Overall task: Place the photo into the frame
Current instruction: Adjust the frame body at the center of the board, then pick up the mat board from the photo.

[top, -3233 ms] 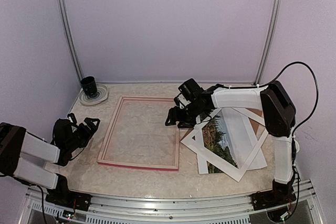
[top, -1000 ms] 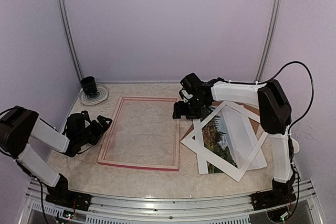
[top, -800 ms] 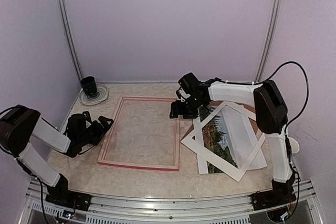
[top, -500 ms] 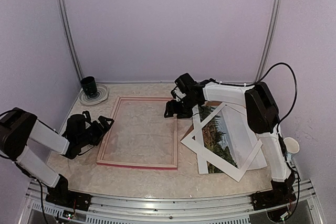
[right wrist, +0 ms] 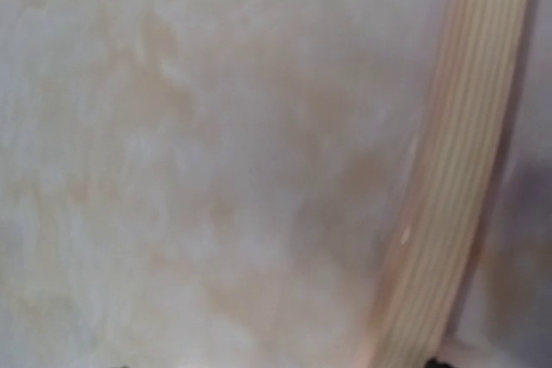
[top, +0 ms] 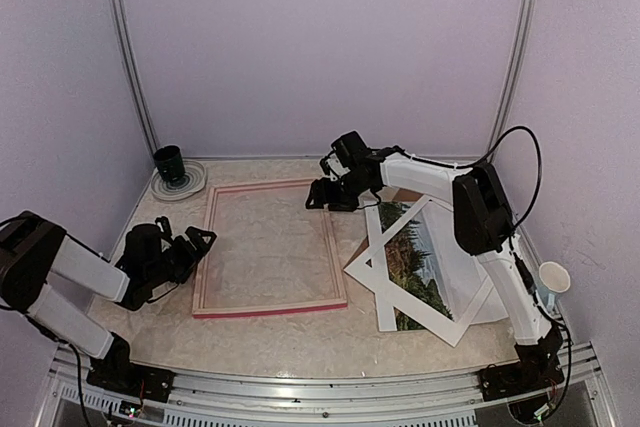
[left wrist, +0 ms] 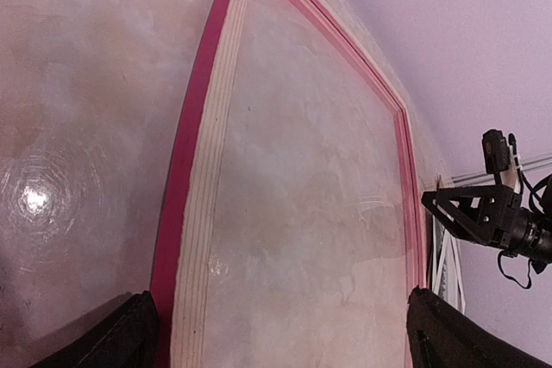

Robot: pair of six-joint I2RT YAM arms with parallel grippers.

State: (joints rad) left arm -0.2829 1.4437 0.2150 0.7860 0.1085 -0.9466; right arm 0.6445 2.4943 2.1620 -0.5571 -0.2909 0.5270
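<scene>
Found frame (top: 270,306) back-up at tabletop's centre-left, far end swung leftward since a second ago, right tool (top: 322,194) at its far right corner (grip undeterminable), left tool (top: 190,237) spread wide alongside, photo (top: 412,262) unmoved under mat (top: 400,299) near right edge, insertion pending.

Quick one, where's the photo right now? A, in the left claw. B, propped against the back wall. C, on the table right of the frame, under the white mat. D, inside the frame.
C: the photo lies flat to the right of the frame, showing through the opening of the white mat.
</scene>
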